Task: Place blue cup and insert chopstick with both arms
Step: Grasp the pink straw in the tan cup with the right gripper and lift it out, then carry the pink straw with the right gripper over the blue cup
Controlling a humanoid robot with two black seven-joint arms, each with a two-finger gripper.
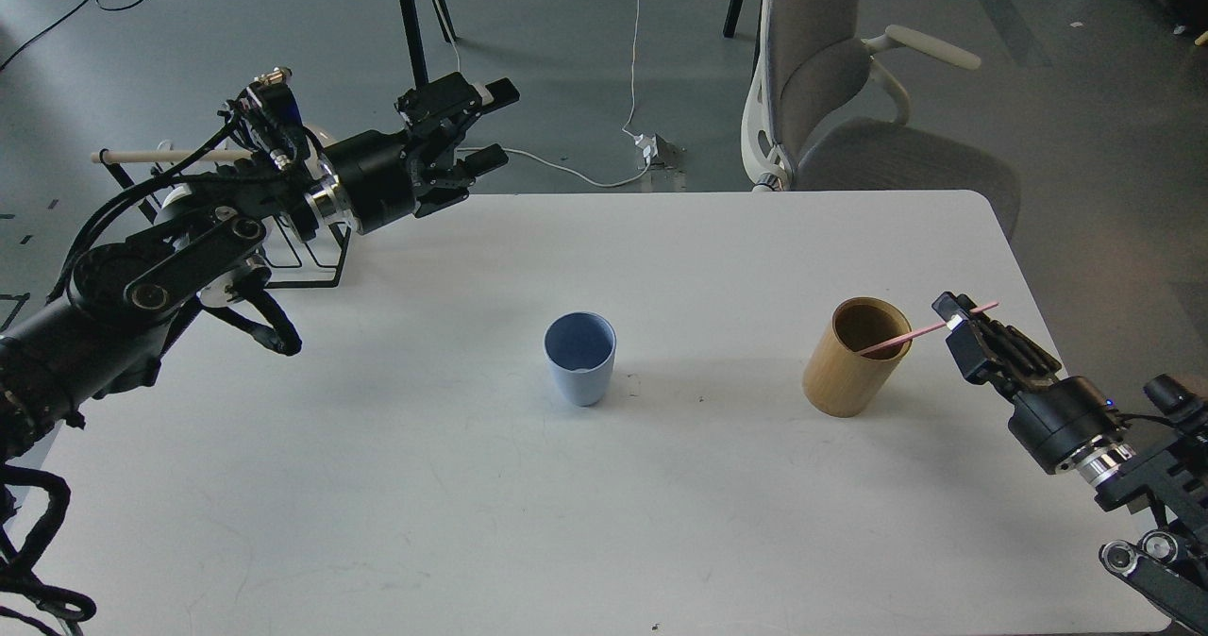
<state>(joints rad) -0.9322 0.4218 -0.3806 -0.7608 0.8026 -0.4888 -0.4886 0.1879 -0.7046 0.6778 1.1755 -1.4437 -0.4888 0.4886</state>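
The blue cup (578,358) stands upright and empty near the middle of the white table (604,523). The pink chopstick (920,331) leans in a tan wooden cylinder (849,362) at the right, its upper end pointing right. My right gripper (957,326) is at that upper end, its fingers closed on the stick, one above and one below. My left gripper (483,125) is open and empty, held above the table's back left edge, far from the cup.
A black wire rack (307,254) with a long beige dowel (142,157) stands at the back left, partly behind my left arm. A grey office chair (830,98) stands behind the table. A tripod leg (412,32) and cables are on the floor.
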